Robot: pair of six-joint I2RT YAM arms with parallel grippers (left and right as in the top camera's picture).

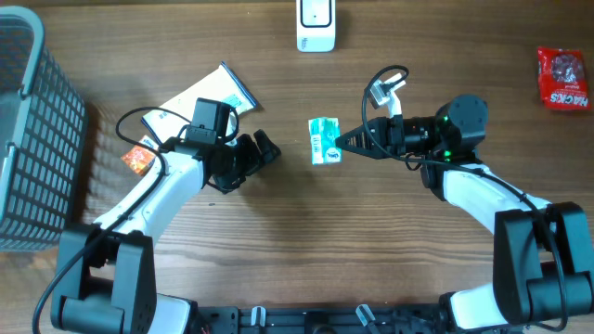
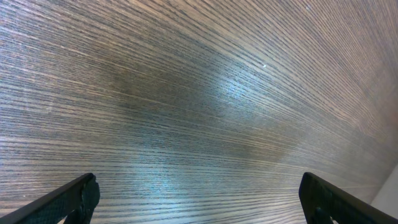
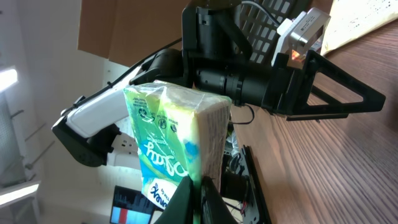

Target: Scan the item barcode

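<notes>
The item is a green and white tissue pack (image 1: 325, 141), held off the table at mid-table. My right gripper (image 1: 342, 143) is shut on its right edge. In the right wrist view the pack (image 3: 177, 140) stands upright, its lower edge pinched between the dark fingertips of the right gripper (image 3: 200, 196). No barcode shows on the faces I see. My left gripper (image 1: 266, 151) stands open a short way left of the pack. In the left wrist view, the left gripper (image 2: 200, 200) has only bare wood between its two fingers (image 2: 74, 199).
A white scanner-like device (image 1: 316, 25) stands at the back edge, middle. A grey wire basket (image 1: 32, 130) fills the left side. A white booklet (image 1: 200, 97) and an orange packet (image 1: 137, 159) lie behind the left arm. A red snack packet (image 1: 563, 78) lies far right.
</notes>
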